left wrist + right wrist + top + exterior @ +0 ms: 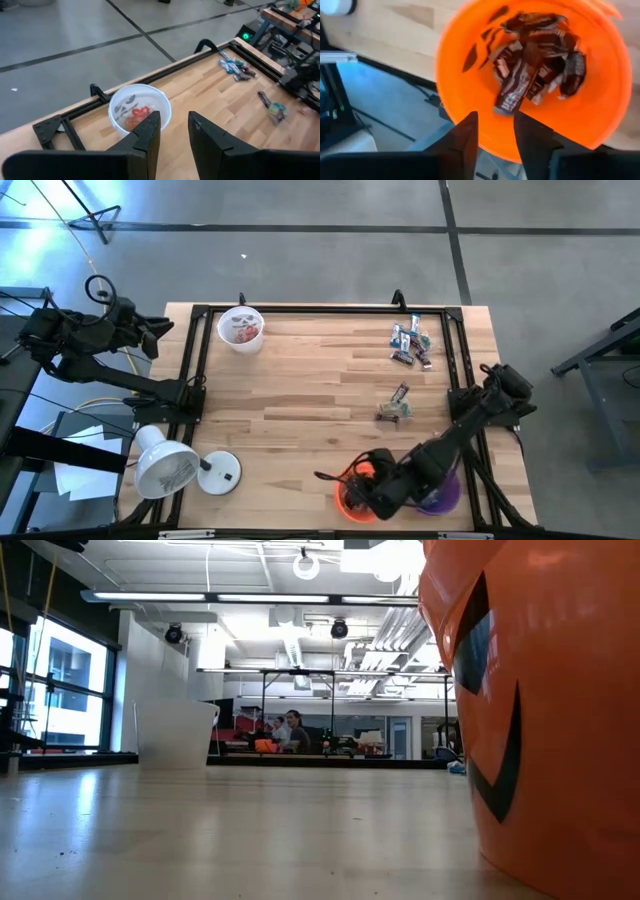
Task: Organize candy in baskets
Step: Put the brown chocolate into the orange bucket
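From my end the right gripper hangs over the bright orange plastic bucket at the worktop's near edge, jaws slightly apart and empty, above a pile of dark brown wrapped candy bars. Left gripper waits off the far-left corner near the white face-print bucket, jaws apart too.

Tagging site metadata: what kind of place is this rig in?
Probably an open lab or workshop floor: polished concrete floor around the wooden table, exposed ceiling ducts, and people at far benches.
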Action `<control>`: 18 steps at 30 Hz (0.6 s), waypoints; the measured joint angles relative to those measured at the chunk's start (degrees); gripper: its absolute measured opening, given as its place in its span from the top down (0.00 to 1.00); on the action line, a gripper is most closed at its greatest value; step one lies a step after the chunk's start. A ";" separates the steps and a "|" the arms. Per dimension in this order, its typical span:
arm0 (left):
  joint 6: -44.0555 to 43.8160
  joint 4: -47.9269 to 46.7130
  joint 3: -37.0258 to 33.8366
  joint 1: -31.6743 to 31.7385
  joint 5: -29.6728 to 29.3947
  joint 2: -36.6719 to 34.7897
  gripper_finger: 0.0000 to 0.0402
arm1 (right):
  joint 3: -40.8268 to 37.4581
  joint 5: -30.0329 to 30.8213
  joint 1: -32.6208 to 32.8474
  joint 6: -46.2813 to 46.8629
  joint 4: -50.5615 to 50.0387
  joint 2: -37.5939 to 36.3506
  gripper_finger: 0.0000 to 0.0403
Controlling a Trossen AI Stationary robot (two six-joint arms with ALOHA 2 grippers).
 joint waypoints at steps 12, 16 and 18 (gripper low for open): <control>4.31 -0.04 0.00 0.00 0.00 0.00 0.78 | 0.02 -9.06 -8.78 -19.90 -5.60 -0.15 0.57; 6.45 -0.04 0.00 0.01 -2.31 0.00 0.78 | 0.02 -10.13 -12.68 -31.39 -10.29 -0.15 0.59; 7.10 -0.04 0.00 0.00 -3.08 0.00 0.78 | 0.02 -11.73 -14.75 -36.70 -13.28 -0.15 0.60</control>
